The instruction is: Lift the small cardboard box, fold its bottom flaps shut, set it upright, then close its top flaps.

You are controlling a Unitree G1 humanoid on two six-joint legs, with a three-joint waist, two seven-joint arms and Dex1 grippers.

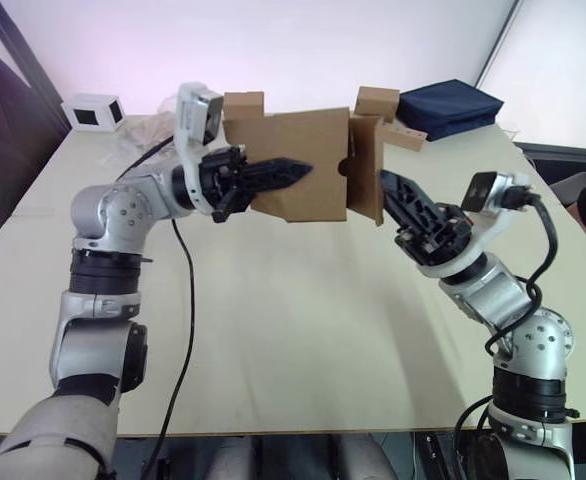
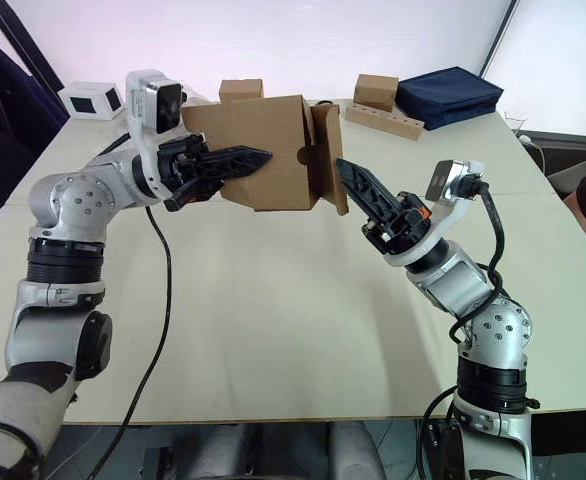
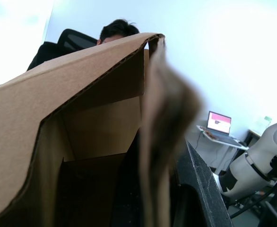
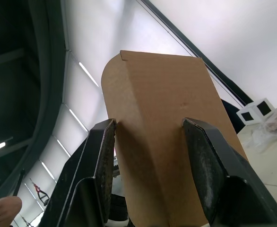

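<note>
Brown corrugated small cardboard box [image 1: 303, 165] aloft

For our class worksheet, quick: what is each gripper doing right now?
Left gripper: shut on the small cardboard box, held above the table.
Right gripper: open, fingers either side of a box flap.

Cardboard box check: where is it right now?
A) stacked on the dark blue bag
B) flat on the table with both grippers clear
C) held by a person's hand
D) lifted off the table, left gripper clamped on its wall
D: the cardboard box hangs above the table, with the left gripper shut on its side wall, while the right gripper stands open at a flap on the box's other end.
</note>
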